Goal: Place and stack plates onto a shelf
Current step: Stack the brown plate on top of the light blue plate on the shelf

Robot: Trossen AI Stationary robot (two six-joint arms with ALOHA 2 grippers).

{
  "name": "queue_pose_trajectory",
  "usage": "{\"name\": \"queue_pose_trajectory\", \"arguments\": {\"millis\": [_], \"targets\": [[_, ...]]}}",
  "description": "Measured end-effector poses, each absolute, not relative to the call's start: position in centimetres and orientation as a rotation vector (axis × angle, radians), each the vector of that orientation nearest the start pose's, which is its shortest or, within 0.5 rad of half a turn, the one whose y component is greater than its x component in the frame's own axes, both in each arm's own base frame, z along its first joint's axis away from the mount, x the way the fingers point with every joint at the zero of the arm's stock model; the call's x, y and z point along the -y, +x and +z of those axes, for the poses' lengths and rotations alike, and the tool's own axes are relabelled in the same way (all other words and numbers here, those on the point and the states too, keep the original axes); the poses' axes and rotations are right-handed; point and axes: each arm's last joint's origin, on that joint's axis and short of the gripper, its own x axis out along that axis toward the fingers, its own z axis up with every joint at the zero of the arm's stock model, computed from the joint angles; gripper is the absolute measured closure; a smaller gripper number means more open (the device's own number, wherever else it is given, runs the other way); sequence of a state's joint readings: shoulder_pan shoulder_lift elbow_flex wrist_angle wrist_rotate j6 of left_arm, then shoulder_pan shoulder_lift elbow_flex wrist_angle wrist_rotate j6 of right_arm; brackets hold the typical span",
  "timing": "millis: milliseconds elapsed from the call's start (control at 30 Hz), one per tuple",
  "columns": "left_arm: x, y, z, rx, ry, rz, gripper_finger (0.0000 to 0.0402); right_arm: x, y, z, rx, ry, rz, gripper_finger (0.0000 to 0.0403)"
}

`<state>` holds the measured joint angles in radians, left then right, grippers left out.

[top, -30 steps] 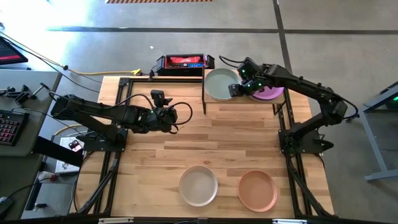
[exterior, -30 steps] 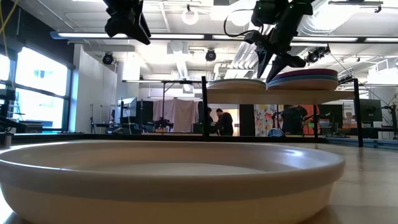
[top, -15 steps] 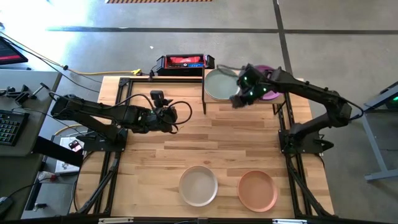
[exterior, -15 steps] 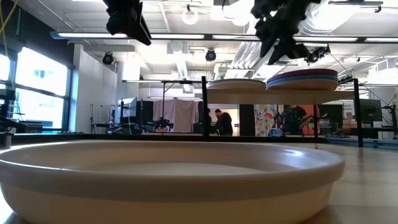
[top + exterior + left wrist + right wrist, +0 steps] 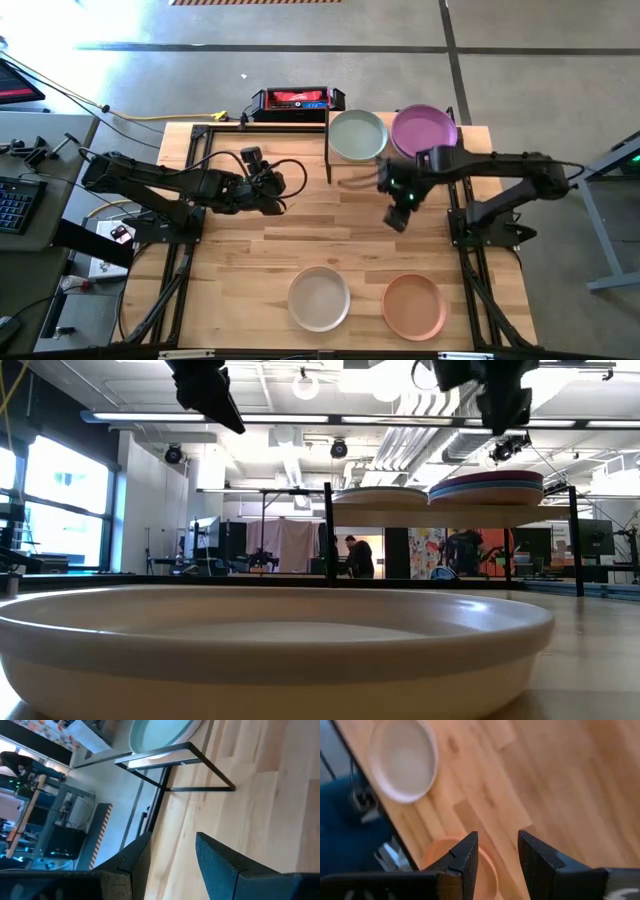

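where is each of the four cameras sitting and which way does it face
High view: above the table, looking straight down; shows both arms, left end effector, right end effector, shelf.
Low view: at tabletop height, looking level past the off-white plate to the shelf; arms hang in from above.
Left wrist view: looks past its own open fingers at the shelf legs.
Right wrist view: looks down past its own fingers at the off-white and peach plate.
Shared: high and right wrist views both show those two plates.

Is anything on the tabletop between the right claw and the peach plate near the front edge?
Nothing visible is. The right claw hangs open and empty above bare wood, in front of the raised light-wood shelf. Only bare planks lie between it and the round peach plate; the round off-white plate sits off to the side.
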<state>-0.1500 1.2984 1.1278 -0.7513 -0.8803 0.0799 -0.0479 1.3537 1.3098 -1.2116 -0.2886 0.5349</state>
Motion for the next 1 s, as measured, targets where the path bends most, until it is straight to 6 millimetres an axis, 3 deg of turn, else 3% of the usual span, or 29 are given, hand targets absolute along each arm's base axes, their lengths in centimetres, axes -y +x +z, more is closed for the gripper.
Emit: {"name": "queue_pose_trajectory", "arguments": {"millis": [267,500,733,1000], "targets": [[1.5,25.3,30.6,-0.818,0.435,0.675,0.0259,-5.1,23.6,31.6,-1.326,0.47,0.017,0.0286],[1.1,25.3,30.4,-0.827,0.307,0.64,0.0259,-8.7,22.2,27.5,-1.437,0.392,0.071,0.0286],[0.5,25.4,30.3,-0.835,0.27,0.644,0.0259,-10.8,21.4,23.4,-1.422,0.438,0.07,0.0286],[-0.3,25.4,30.3,-0.835,0.256,0.67,0.0259,-11.3,19.7,19.2,-1.477,0.474,0.013,0.0286]]}}
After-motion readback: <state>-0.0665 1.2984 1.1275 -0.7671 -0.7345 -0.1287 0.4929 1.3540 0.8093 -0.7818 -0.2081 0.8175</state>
